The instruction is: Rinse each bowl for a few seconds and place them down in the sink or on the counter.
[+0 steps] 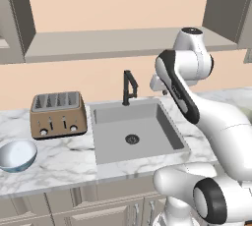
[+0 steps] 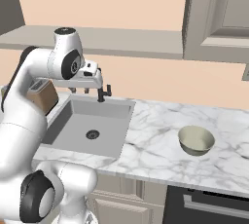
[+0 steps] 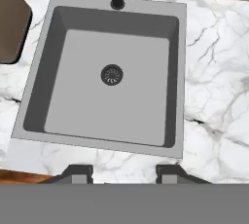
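A glossy light blue bowl (image 1: 17,155) with a white inside sits upright on the counter (image 1: 64,168) at the far left, in front of the toaster. On the marble to the right of the sink (image 2: 62,121) rests a dull olive-beige bowl (image 2: 196,140), also upright. My gripper (image 3: 124,173) hangs high over the near rim of the sink (image 3: 116,19) and points down at it. Its fingers stand apart with nothing between them. The basin (image 1: 168,127) holds nothing, and no water runs from the black faucet (image 1: 129,86).
A brown toaster (image 1: 57,114) stands on the counter left of the sink. A grey sill runs along the wall behind the faucet (image 2: 103,91). Wall cabinets hang at the upper right (image 2: 219,13). Beige cabinet fronts run below the counter edge.
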Tool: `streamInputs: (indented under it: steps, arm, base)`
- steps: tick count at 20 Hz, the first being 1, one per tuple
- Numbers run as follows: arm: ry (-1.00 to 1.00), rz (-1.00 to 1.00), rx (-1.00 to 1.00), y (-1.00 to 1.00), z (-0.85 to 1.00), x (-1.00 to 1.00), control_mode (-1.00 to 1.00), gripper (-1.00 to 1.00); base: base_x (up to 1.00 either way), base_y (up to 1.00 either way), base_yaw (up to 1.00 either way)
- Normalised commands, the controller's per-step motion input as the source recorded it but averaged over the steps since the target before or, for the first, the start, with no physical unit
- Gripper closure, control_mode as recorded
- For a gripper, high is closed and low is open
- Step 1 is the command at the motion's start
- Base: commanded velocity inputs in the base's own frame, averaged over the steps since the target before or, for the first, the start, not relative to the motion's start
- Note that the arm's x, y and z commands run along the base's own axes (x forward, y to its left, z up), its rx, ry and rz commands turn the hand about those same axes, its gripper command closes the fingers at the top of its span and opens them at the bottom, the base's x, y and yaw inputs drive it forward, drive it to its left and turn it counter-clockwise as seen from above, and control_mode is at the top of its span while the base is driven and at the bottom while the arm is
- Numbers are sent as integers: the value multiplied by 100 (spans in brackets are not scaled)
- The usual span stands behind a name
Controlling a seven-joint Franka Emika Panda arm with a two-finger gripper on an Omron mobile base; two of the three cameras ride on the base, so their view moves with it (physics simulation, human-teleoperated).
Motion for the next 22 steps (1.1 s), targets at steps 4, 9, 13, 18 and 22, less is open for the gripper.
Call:
streamInputs:
  steps: [4, 9, 13, 18, 22]
  arm:
    - [-1, 0, 0, 0, 0, -3, -100, -100]
    - [-19, 2, 0, 0, 0, -34, -100, -100]
    - [-24, 4, -2, 0, 0, -37, -100, -100]
    - [-22, 2, -2, 0, 0, -43, -100, -100]
    - [-25, 2, -2, 0, -7, -31, -100, -100]
  base:
    - [0, 0, 0]
    - [0, 0, 0]
    - [0, 0, 0]
    - [0, 0, 0]
    - [0, 0, 0]
